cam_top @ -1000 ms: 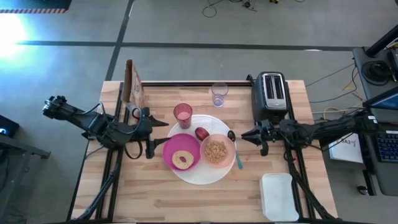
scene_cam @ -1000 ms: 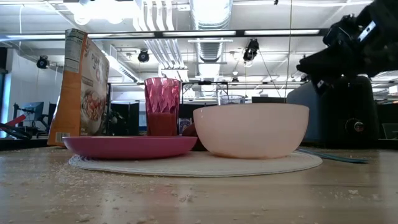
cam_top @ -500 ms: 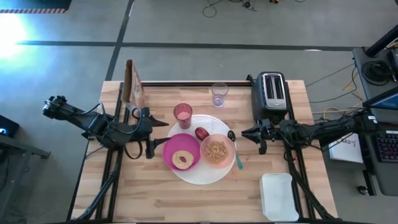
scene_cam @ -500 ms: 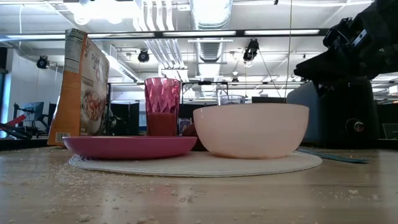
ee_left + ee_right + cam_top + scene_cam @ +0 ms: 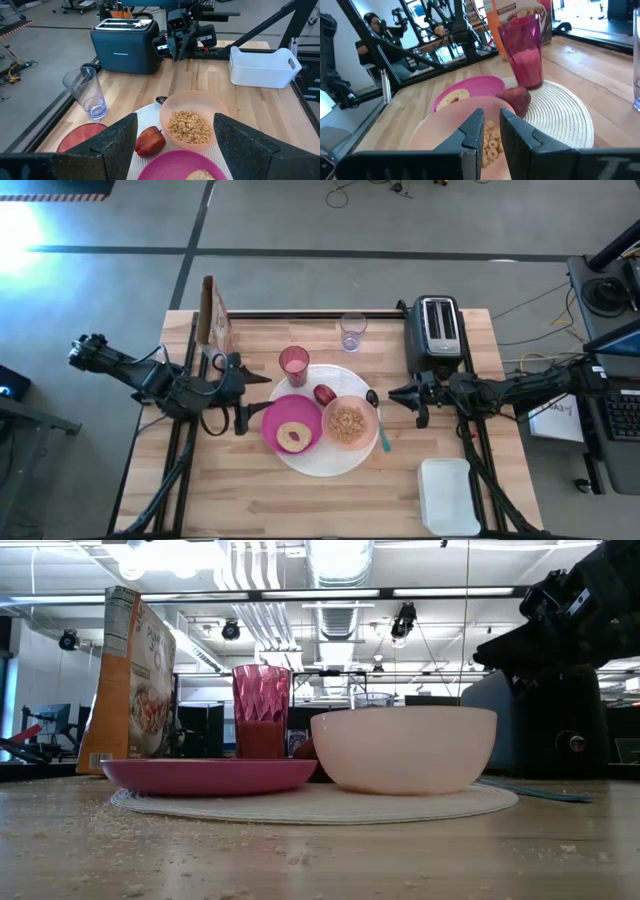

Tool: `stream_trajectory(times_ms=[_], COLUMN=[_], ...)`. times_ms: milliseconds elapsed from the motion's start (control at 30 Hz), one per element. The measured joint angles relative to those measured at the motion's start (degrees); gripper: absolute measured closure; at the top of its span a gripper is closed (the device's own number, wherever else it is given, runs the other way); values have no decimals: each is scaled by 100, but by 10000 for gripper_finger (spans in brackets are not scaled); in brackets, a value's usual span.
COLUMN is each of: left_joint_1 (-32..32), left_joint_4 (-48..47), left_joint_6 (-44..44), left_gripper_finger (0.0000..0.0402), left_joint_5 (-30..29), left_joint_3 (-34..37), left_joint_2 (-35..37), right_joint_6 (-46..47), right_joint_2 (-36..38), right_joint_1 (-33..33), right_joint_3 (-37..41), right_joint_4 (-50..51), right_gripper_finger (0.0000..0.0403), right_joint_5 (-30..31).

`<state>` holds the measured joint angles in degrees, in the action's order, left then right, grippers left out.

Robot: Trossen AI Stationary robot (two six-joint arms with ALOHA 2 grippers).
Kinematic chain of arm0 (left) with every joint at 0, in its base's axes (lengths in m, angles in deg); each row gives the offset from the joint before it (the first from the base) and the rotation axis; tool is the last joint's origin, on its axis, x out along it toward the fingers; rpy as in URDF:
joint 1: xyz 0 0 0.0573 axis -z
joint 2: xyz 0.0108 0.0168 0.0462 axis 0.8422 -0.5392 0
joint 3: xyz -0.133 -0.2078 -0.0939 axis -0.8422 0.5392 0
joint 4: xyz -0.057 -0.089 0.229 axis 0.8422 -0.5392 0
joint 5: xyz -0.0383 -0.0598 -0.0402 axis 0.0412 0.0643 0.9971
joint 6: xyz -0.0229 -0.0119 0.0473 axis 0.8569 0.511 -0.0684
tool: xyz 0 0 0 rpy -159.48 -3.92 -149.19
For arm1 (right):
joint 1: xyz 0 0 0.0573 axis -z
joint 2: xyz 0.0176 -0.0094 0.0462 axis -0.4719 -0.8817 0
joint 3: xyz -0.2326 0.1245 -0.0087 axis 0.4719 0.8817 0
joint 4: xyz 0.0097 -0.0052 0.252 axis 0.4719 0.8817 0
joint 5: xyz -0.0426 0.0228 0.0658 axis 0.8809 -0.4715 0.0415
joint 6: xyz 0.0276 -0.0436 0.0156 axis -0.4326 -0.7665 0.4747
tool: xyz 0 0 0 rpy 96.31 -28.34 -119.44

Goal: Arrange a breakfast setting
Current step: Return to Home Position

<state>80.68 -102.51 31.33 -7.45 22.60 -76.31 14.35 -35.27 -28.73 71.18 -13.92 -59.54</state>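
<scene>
Wooden table (image 5: 250, 490) on grey floor (image 5: 300, 275) bears the white plate (image 5: 325, 461).

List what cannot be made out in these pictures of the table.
Low view: the magenta bowl hides the round bread behind its rim; the peach bowl hides its cereal and most of the small red fruit.
Left wrist view: the left gripper covers part of the pink translucent tumbler.
Right wrist view: the edge cuts off the clear cup.
</scene>
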Motion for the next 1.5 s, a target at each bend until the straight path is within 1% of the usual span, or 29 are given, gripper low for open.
stream_trajectory(times_ms=[133, 300, 400, 633, 867, 1033, 1333, 1500], left_joint_1=[4, 4, 6, 4, 7, 7, 7, 7], left_joint_4=[-26, -55, -58, -155, -155, -176, -122, 205], left_joint_6=[23, -2, -20, -21, -23, -23, -23, -44], left_gripper_finger=[157, 157, 157, 157, 157, 157, 157, 157], left_joint_5=[190, 192, 194, 196, 196, 196, 206, 205], left_joint_3=[0, 4, 9, 11, 11, 11, 61, 63], left_joint_2=[-3, -4, -4, -4, -4, -4, -44, -362], right_joint_6=[0, 1, 0, 1, 1, 1, 1, 1], right_joint_2=[419, 1218, 1546, 2283, 2868, 3151, 3140, 3140], right_joint_1=[9, 9, 9, 9, 9, 9, 9, 9], right_joint_3=[2, 4, 4, 4, 4, 7, 7, 7], right_joint_4=[554, 1684, 2207, 3017, 3115, 3121, 3132, 3130], right_gripper_finger=[351, 351, 351, 351, 351, 351, 351, 351], right_joint_5=[-1, -1, -1, -1, -12, -12, -9, -7])
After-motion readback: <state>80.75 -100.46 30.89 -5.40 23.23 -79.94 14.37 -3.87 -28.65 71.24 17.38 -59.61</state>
